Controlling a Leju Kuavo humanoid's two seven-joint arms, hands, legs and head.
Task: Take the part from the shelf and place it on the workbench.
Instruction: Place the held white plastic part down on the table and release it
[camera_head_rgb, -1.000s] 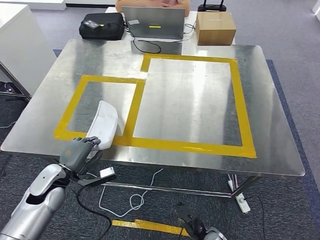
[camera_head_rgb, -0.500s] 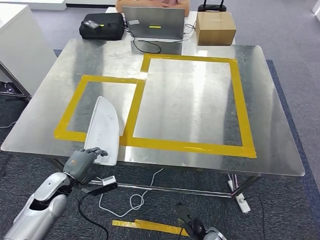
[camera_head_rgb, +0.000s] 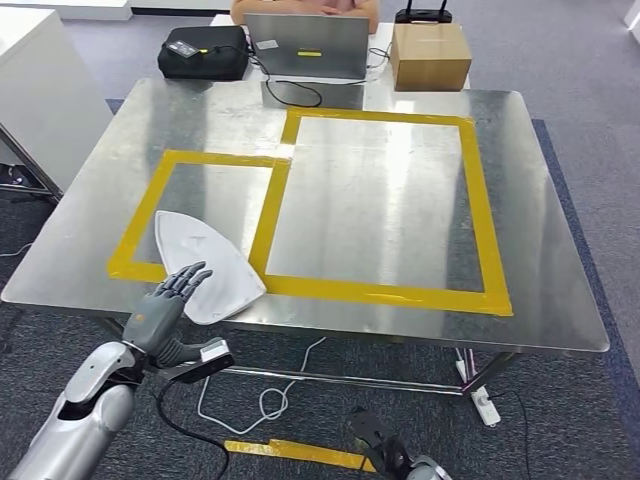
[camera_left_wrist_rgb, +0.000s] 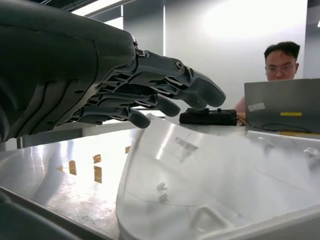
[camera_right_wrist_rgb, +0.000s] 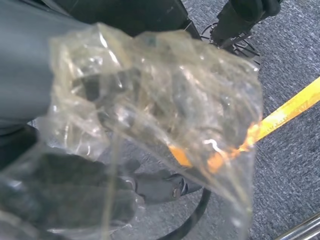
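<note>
Your workbench (camera_head_rgb: 392, 310) is a broad steel table marked with yellow tape (camera_head_rgb: 362, 292), and the part (camera_head_rgb: 207, 268) already lies flat at its near left corner, across the near edge of the smaller taped square and reaching close to the table's near edge. Judge it as a thin, moulded white plastic shell: light, fairly stiff, smooth and a bit slippery on bare steel, likely to skid if you nudge it. In the left wrist view it (camera_left_wrist_rgb: 226, 185) shows a shallow curved face and a raised rim. If you need to take it again, go for that rim at the near edge, where fingers can hook under; the wide face offers nothing to pinch.

Your left hand (camera_head_rgb: 162, 308) sits just near of the part, fingers spread and straight, holding nothing; the fingertips (camera_left_wrist_rgb: 203, 92) reach over the part's near edge, and I cannot tell whether they touch it.

Your right hand (camera_head_rgb: 385, 445) hangs low by the floor; a clear plastic wrap (camera_right_wrist_rgb: 158, 115) blurs it, so I cannot tell its state.
</note>
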